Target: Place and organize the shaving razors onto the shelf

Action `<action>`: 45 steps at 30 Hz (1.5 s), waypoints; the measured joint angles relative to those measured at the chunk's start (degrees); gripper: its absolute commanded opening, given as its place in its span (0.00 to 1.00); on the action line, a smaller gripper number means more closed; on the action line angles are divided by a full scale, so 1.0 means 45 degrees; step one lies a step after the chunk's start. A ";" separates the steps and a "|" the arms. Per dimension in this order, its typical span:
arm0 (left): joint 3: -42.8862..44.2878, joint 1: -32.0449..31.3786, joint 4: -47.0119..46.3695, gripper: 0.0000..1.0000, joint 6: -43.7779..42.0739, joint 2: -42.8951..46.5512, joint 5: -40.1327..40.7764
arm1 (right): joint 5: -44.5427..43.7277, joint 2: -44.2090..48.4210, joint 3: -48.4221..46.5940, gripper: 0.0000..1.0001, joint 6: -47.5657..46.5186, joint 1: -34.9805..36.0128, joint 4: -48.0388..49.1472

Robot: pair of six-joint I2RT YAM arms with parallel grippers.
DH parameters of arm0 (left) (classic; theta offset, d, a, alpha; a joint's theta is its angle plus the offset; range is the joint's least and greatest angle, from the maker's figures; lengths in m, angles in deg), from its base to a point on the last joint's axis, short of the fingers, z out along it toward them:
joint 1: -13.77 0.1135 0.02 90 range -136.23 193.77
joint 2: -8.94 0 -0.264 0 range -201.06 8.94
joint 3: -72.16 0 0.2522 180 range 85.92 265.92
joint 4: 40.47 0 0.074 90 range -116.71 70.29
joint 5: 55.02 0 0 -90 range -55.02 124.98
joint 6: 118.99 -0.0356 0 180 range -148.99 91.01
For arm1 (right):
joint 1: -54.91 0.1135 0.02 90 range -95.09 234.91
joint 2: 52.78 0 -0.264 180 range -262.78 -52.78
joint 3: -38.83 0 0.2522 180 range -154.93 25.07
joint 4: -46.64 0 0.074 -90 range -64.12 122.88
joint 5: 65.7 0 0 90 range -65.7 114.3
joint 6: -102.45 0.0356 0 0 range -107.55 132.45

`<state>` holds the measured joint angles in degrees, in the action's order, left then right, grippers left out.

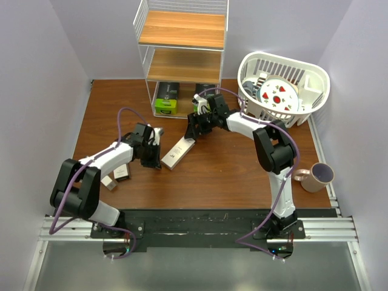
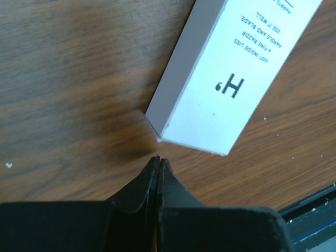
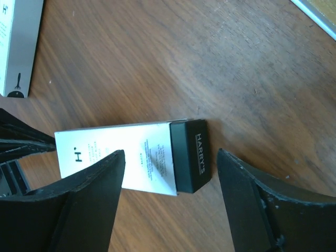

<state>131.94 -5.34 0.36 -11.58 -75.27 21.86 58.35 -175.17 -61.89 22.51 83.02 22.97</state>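
Note:
A slim white carton with a black "HARRY'S" end (image 1: 177, 153) lies slanted on the table in front of the shelf (image 1: 182, 29). My right gripper (image 1: 196, 128) is open and low over the carton's black far end. In the right wrist view its fingers (image 3: 170, 152) stand on either side of the carton (image 3: 126, 157) without touching it. My left gripper (image 1: 157, 159) is shut and empty. Its tips (image 2: 157, 160) sit just short of the carton's near corner (image 2: 226, 68). Two black packs with lime-green ends (image 1: 165, 98) (image 1: 203, 91) rest on the shelf's bottom tier.
Two more slim cartons (image 1: 118, 176) lie beside the left arm, and one shows in the right wrist view (image 3: 18, 47). A white slatted basket (image 1: 315, 79) with plates stands at the back right. A purple-rimmed cup (image 1: 318, 176) sits by the right edge.

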 measured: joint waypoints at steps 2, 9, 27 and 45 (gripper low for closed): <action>-0.0005 0.0000 -0.0228 0.00 0.0000 -0.0330 -0.0097 | 0.0087 -0.0189 -0.0107 0.64 0.0005 0.0000 0.0019; 0.0257 0.0000 -0.0952 0.00 0.0005 -0.1287 0.0087 | 0.0578 -0.0413 0.0112 0.56 0.0063 0.0151 -0.0078; 0.4265 0.0238 -0.1987 0.00 -0.0010 -0.4401 0.1855 | 0.0058 0.2001 0.2365 0.69 -0.0811 -0.0058 -0.1491; 0.2210 0.1710 -0.1977 0.44 0.0049 -0.1501 0.2317 | 0.0301 0.3410 0.1836 0.83 -0.4668 -0.0510 -0.2399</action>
<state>141.89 2.35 -8.53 -11.37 -82.02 32.29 59.70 -159.83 -53.63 1.51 80.73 12.17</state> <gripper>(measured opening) 0.438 0.791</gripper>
